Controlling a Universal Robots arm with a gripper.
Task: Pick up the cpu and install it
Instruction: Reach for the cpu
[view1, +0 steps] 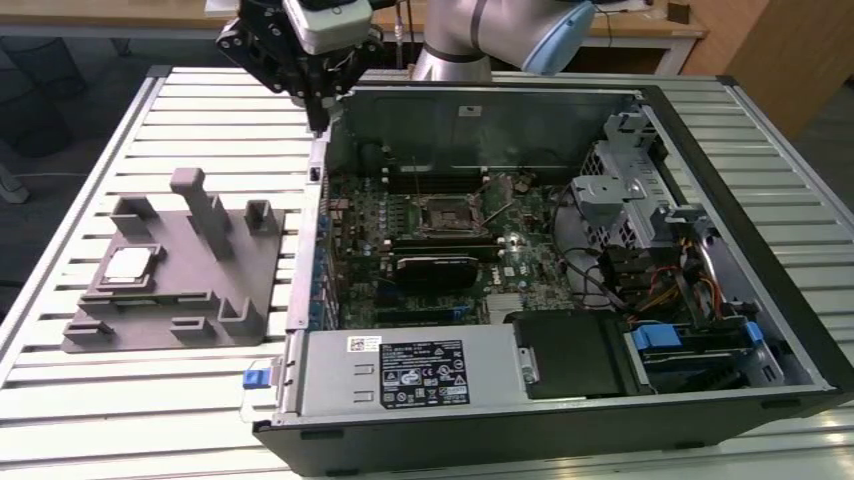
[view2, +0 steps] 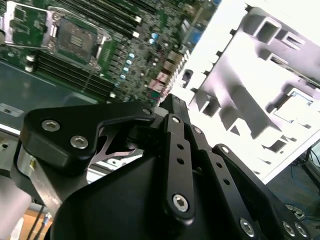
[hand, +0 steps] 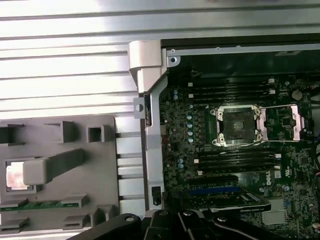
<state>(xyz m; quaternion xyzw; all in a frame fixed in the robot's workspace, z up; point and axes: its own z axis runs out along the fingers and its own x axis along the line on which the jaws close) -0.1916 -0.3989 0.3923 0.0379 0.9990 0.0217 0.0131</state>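
The cpu (view1: 127, 265) is a small pale silver square lying flat in a recess of the grey holder block (view1: 180, 290), on the table at the exterior view's left of the open computer case (view1: 694, 110). It shows in both wrist views (hand: 15, 176) (view2: 296, 106), partly behind a holder post in the first. My gripper (view1: 319, 120) hangs above the case's back corner, well away from the cpu. It is shut and holds nothing. The black socket (view1: 447, 212) on the motherboard stands bare with its metal frame swung open (hand: 235, 125).
The case's wall (hand: 152, 150) runs between the holder block and the motherboard. Inside the case are memory slots, a graphics card (view1: 441, 270), a drive cage (view1: 627, 190), cables and a power supply (view1: 414, 375). The slatted metal table (view1: 174, 110) runs all around.
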